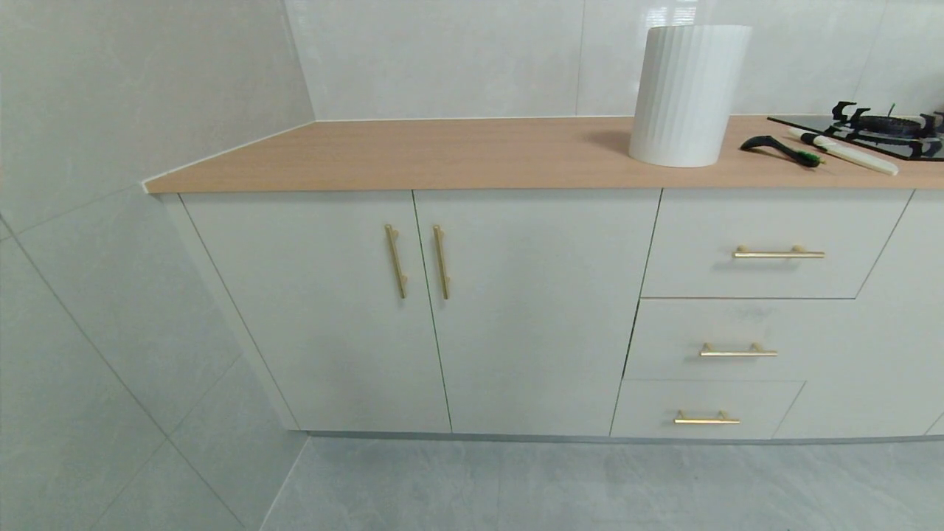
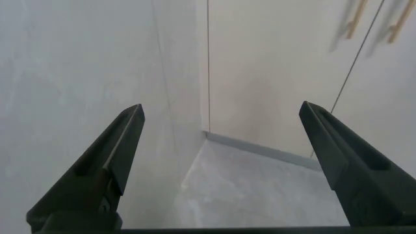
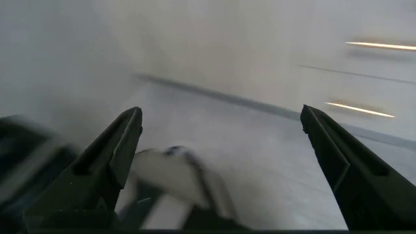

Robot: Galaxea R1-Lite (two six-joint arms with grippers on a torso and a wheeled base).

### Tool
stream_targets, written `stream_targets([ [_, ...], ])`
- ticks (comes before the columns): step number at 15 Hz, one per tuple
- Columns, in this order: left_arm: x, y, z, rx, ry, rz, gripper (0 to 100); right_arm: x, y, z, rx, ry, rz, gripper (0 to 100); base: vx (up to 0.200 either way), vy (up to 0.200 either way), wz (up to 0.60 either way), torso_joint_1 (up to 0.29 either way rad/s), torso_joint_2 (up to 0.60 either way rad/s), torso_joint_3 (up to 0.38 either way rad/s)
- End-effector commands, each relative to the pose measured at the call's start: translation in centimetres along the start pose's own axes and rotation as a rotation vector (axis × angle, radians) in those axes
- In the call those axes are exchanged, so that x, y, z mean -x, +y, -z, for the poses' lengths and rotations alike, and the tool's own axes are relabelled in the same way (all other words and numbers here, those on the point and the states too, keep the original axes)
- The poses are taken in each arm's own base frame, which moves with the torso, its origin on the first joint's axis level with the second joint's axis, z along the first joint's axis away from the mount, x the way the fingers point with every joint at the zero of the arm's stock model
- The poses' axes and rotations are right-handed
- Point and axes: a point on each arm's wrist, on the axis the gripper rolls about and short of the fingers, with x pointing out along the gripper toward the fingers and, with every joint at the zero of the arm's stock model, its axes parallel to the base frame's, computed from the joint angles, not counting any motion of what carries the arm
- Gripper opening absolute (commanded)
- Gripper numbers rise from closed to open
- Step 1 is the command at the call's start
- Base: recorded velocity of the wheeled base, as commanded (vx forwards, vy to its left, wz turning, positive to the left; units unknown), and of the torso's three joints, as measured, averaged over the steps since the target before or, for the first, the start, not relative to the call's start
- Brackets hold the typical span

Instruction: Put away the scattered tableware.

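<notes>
Left gripper [image 2: 221, 109], right gripper [image 3: 221, 112]: both spread wide, empty, low near floor [image 1: 590, 487]. Black utensil [image 1: 782, 150] and white utensil [image 1: 848, 152] lie side by side, far right on countertop [image 1: 442, 151], beside ribbed white container [image 1: 686, 92]. Shift your base right, square up, then raise arm.

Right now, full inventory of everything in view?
tall white ribbed container: 1, white, on the wooden countertop
black utensil with green tip: 1, black, right of the container
long white utensil: 1, white, by the hob
black gas hob: 1, black, countertop's far right
cabinet doors: 2, off-white, shut, below the countertop
drawers: 3, off-white, shut, right of the doors
left gripper: 1, black, open, above the floor
right gripper: 1, black, open, above the floor
</notes>
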Motion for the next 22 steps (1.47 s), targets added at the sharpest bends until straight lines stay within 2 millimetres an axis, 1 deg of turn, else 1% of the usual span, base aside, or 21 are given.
stream_targets([
  [1,0.2,-0.1,0.1,0.010,-0.022,0.049,100,-0.7,-0.9,1.4,0.086,0.000,0.230,100,0.000,0.000,0.00,0.000,0.00,0.000],
  [2,0.2,-0.3,0.1,0.014,-0.020,0.141,100,-1.5,-1.7,2.0,0.119,-0.032,0.391,100,0.000,0.000,0.00,0.000,0.00,0.000],
  [3,0.2,-0.3,0.1,0.017,-0.020,0.161,100,-1.7,-1.8,2.0,0.123,-0.061,0.432,100,0.000,0.000,0.00,0.000,0.00,0.000],
  [4,0.3,-0.5,0.3,0.015,0.002,0.234,100,-2.6,-2.6,2.3,0.140,-0.205,0.562,100,0.000,0.000,0.00,0.000,0.00,0.000],
  [5,0.3,-0.6,0.3,0.004,0.003,0.259,100,-2.7,-2.6,2.1,0.147,-0.255,0.571,100,0.000,0.000,0.00,0.000,0.00,0.000],
  [6,0.3,-0.6,0.4,-0.021,0.001,0.294,100,-2.8,-2.7,2.4,0.133,-0.226,0.574,100,0.000,0.000,0.00,0.000,0.00,0.000],
  [7,0.3,-0.7,0.4,-0.045,0.000,0.319,100,-2.8,-2.7,2.3,0.116,-0.237,0.569,100,0.000,0.000,0.00,0.000,0.00,0.000],
  [10,0.3,-0.7,0.4,-0.051,-0.001,0.323,100,-2.8,-2.7,2.4,0.120,-0.235,0.560,100,0.000,0.000,0.00,0.000,0.00,0.000],
  [11,0.3,-0.7,0.4,-0.051,-0.001,0.322,100,-2.8,-2.6,2.4,0.116,-0.232,0.537,100,0.000,0.000,0.00,0.000,0.00,0.000],
  [13,0.3,-0.7,0.4,-0.050,-0.001,0.322,100,-3.0,-2.3,2.5,0.135,-0.217,0.391,100,0.000,0.000,0.00,0.000,0.00,0.000],
  [14,0.3,-0.7,0.4,-0.050,-0.001,0.322,100,-3.1,-2.3,2.9,0.135,-0.179,0.375,100,0.000,0.000,0.00,0.000,0.00,0.000],
  [17,0.3,-0.7,0.4,-0.047,0.000,0.320,100,-3.1,-2.4,2.9,0.062,-0.188,0.387,100,0.000,0.000,0.00,0.000,0.00,0.000],
  [22,0.3,-0.7,0.4,-0.053,-0.001,0.327,100,-3.1,-2.4,2.9,0.061,-0.187,0.393,100,0.000,0.000,0.00,0.000,0.00,0.000],
])
